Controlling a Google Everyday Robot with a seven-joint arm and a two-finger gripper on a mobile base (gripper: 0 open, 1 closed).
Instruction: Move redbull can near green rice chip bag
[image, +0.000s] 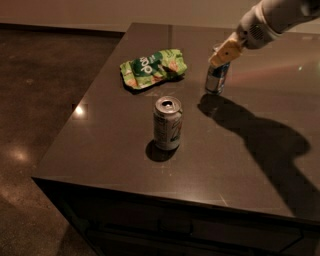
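Note:
The redbull can (217, 80) is slim, blue and silver, upright at the back right of the dark table (240, 165). My gripper (220, 58), with pale yellow fingers (226, 50), comes in from the upper right and is shut on the can's top. The can's base is at or just above the table top. The green rice chip bag (152, 67) lies wrinkled at the back left of the table, a short gap to the left of the can.
A wider pale silver-green soda can (167, 123) stands upright in the middle of the table, in front of the bag and the redbull can. The table's left edge and front edge drop to a dark polished floor (40, 125).

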